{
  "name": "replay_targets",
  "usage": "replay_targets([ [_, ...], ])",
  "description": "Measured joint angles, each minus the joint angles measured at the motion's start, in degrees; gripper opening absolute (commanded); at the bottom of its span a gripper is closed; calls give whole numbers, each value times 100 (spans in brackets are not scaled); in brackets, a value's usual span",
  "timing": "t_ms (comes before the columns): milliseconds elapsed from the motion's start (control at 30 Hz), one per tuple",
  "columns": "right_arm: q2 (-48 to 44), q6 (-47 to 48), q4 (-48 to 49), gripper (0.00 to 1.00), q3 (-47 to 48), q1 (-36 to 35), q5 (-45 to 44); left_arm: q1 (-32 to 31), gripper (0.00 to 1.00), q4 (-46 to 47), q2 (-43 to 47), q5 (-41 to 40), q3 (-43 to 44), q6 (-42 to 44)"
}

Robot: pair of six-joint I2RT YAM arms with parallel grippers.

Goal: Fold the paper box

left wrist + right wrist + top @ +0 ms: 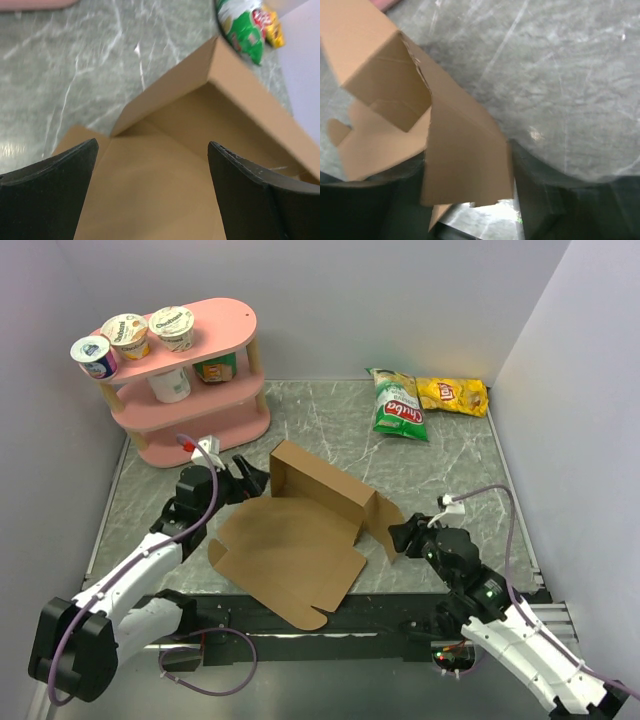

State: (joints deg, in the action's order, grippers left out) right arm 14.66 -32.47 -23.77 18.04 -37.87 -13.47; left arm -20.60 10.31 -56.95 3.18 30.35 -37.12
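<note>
- Currently the paper box (290, 540) is seen half-folded mid-table (450, 470), back wall raised.
- Left gripper (152, 145) is spread wide over the base panel.
- Right gripper (403, 536): side flap is straddled; clamping cannot be told.

Soft, even light from overhead in the top view: pale walls bright, only short shadows tucked under the paper box (290, 540). The left wrist view is smeared, the chip bags (245, 27) blurred and the dark fingers (50, 200) soft-edged. The right wrist view is dimmer and grainy, with white glare on the table (536, 134) and the bottom corners perhaps lost in shadow.
</note>
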Motion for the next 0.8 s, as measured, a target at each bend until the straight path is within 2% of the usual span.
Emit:
replay_targets([
  [33, 103, 11, 24, 37, -4, -20, -44, -2, 98, -81, 20, 7, -59, -4],
  [133, 367, 105, 153, 24, -4, -111, -197, -24, 98, -238, 120, 13, -153, -9],
  [233, 702, 308, 422, 15, -4, -170, -380, -55, 99, -267, 249, 24, -186, -7],
  [433, 1639, 955, 1043, 12, 181, -175, -815, -422, 99, -236, 323, 7, -271, 7],
  [633, 2756, 1821, 1838, 11, 684, -157, -1172, -1530, 95, 15, 267, -162, -614, -37],
  [800, 3679, 2430, 2393, 11, 1207, 79, -1115, -2400, 95, 433, -105, -330, -890, -273],
])
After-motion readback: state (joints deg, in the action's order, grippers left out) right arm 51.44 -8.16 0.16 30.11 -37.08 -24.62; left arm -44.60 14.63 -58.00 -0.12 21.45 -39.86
